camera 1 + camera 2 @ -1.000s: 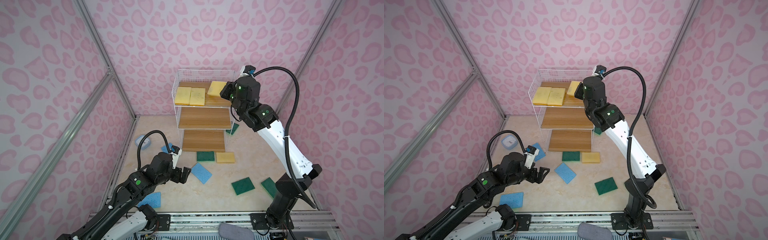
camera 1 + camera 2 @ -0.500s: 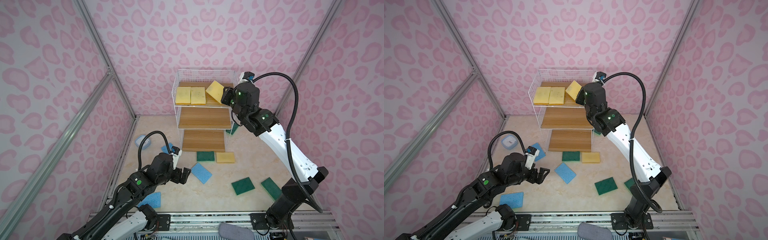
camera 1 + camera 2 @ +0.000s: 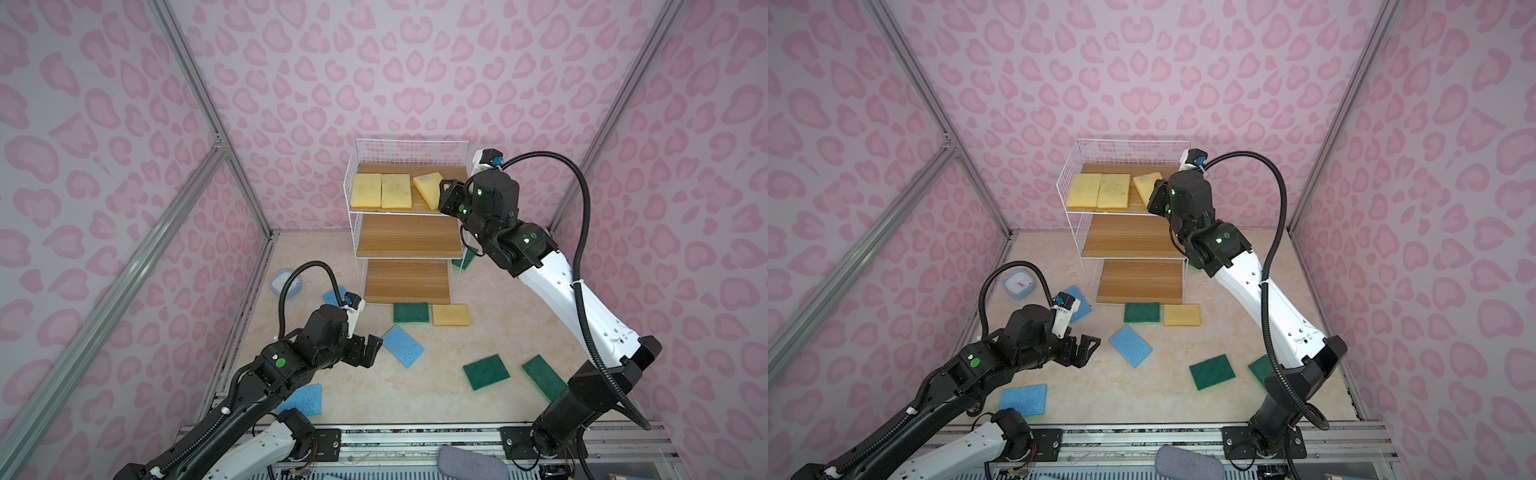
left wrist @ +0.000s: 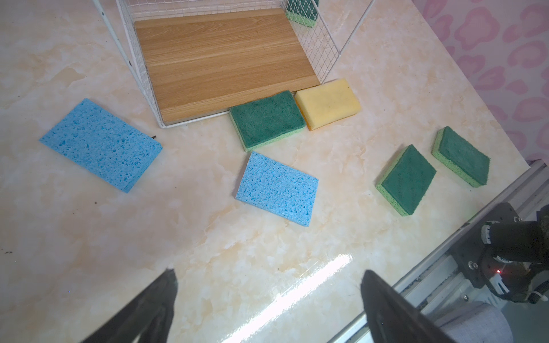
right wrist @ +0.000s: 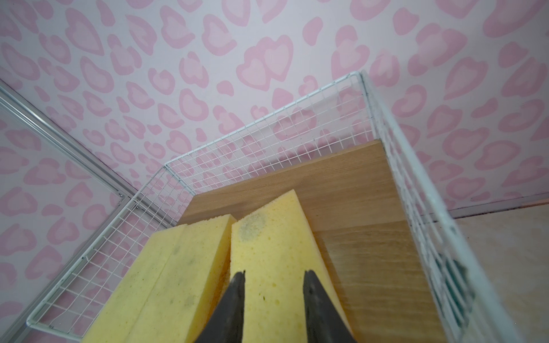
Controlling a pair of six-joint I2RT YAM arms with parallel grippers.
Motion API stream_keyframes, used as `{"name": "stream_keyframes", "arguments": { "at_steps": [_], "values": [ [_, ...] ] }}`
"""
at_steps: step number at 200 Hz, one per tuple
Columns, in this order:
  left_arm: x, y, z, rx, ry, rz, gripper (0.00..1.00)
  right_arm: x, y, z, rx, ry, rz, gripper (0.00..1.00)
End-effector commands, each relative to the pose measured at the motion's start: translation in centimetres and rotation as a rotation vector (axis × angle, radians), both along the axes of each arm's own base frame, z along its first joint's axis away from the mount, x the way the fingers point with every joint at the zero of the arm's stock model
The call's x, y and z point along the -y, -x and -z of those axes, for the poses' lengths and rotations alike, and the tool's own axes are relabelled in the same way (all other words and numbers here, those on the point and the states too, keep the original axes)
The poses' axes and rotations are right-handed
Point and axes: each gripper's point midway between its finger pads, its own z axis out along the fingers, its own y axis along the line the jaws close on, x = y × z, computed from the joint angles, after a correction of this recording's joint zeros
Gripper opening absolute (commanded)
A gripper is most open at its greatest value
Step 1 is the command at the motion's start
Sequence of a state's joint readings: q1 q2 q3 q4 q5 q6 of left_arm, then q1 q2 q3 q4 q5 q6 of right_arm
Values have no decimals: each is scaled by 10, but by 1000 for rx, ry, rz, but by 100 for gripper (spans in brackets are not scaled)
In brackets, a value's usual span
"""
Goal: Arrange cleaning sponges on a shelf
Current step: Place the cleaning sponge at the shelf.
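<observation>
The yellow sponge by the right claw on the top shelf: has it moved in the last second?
Yes. The yellow sponge has turned and dropped toward the front edge of the shelf top board, now askew to the two flat sponges.

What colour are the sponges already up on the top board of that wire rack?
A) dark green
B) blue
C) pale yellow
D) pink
C: the three sponges on the top board of the shelf are all pale yellow.
</observation>
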State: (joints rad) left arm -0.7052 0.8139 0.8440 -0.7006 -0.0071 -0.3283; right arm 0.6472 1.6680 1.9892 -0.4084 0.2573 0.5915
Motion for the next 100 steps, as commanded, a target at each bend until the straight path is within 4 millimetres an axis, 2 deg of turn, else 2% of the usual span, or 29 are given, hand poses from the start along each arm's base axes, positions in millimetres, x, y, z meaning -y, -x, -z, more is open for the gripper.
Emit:
{"name": "stream_keyframes", "arguments": {
  "at_steps": [1,38,100],
  "values": [
    [2,-3,-9,24,27,-4,98,-11,-3,-3,13,-34,-40,34],
    [2,-3,-8,24,27,-9,98,-25,-6,7,-5,-38,-70,33],
    [1,-2,-9,25,30,-11,98,-34,-8,2,4,-57,-91,32]
  ]
}}
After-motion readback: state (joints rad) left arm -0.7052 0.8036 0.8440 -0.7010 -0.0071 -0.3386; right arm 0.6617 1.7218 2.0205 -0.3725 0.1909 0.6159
